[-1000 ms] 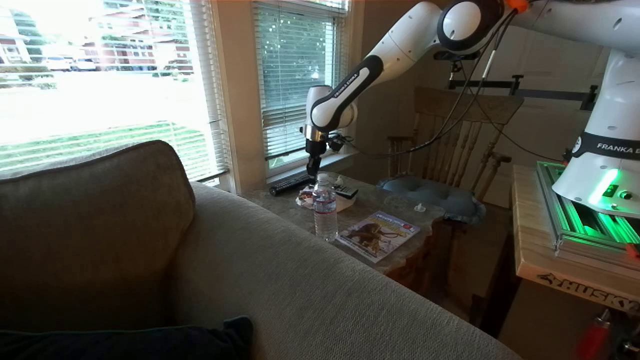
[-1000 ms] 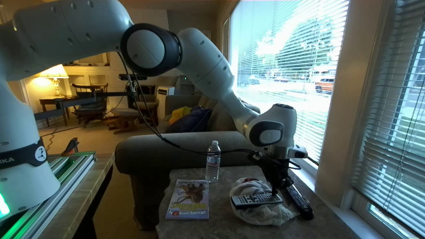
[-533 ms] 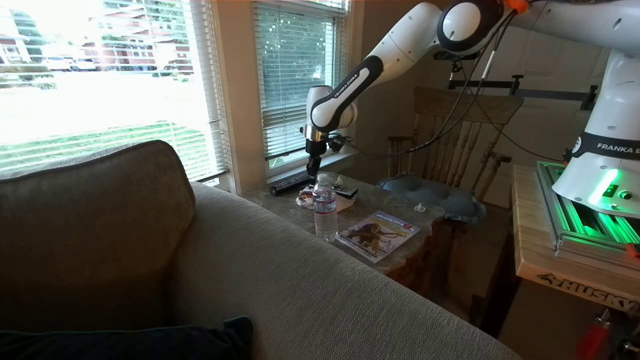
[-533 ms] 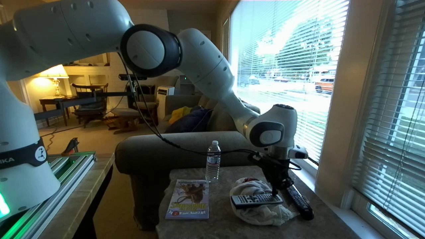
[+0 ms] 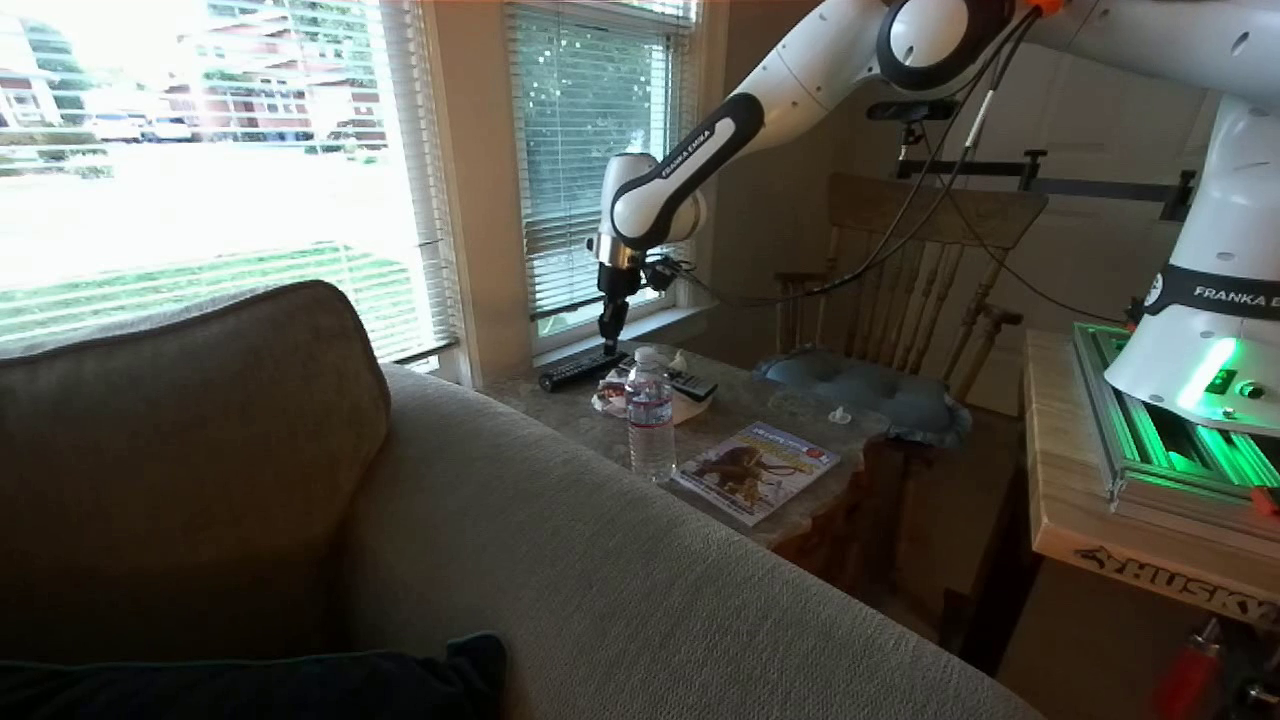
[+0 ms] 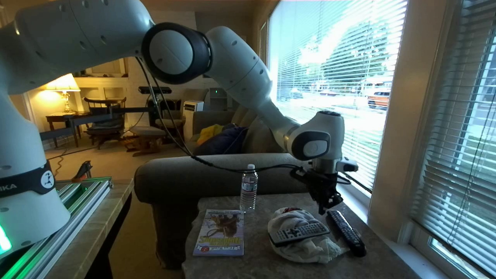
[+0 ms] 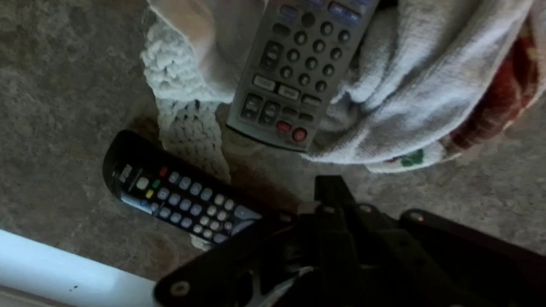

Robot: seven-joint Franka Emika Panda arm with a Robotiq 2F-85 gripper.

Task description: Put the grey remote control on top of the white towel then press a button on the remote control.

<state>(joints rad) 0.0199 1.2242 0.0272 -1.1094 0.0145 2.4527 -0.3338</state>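
Note:
The grey remote control (image 6: 299,233) lies on top of the rumpled white towel (image 6: 310,252), slightly tilted. In the wrist view the grey remote (image 7: 294,76) shows its buttons, with red ones at the near end, and the towel (image 7: 426,85) lies under and beside it. Both also show in an exterior view, the remote (image 5: 692,384) partly behind the bottle. My gripper (image 6: 322,211) is above the table by the remote's window-side end, apart from it. In the wrist view its fingertips (image 7: 330,183) are together with nothing between them.
A longer black remote (image 6: 347,233) lies beside the towel on the window side, close under my gripper. A water bottle (image 6: 248,190) and a magazine (image 6: 219,233) are on the same table. The sofa arm (image 6: 217,174) borders the table, and the window sill (image 7: 76,273) runs along another side.
My gripper has risen off the grey remote's end and moved slightly toward the window. That end of the remote has come up a little; it still lies on the towel.

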